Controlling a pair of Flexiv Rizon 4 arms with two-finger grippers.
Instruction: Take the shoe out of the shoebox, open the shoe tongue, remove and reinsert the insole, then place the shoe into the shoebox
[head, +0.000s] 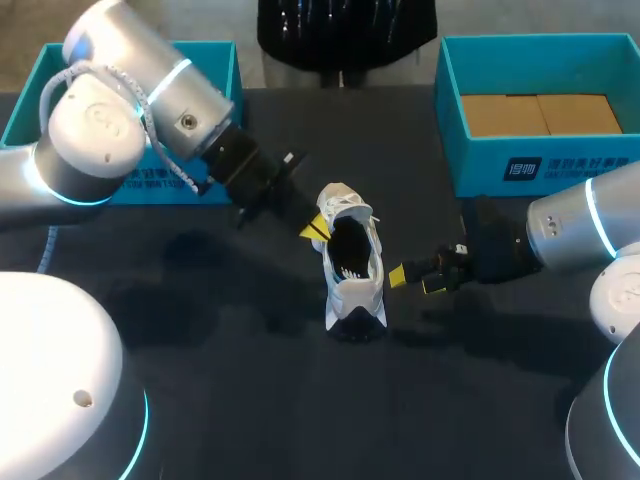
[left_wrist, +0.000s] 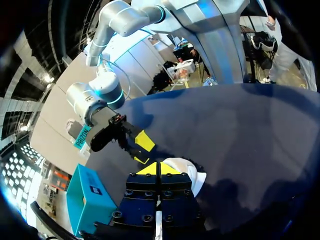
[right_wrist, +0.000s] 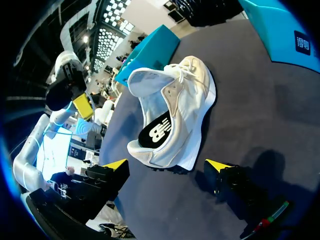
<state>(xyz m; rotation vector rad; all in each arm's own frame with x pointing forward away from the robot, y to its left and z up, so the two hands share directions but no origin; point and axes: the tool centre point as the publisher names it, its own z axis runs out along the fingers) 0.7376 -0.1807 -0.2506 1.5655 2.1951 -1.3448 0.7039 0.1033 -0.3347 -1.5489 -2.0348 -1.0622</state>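
Right gripper (head: 414, 281) gapes wide and empty at three o'clock of the white lace-up shoe (head: 352, 268), which sits upright mid-table. My left gripper (head: 318, 228), tips pinched together on nothing, hovers at its ten o'clock. I judge the shoe light and floppy, best taken by the heel collar (right_wrist: 137, 148); the dark tabletop (head: 200, 300) looks flat and matte, with the teal shoebox (head: 447, 110) at one o'clock.
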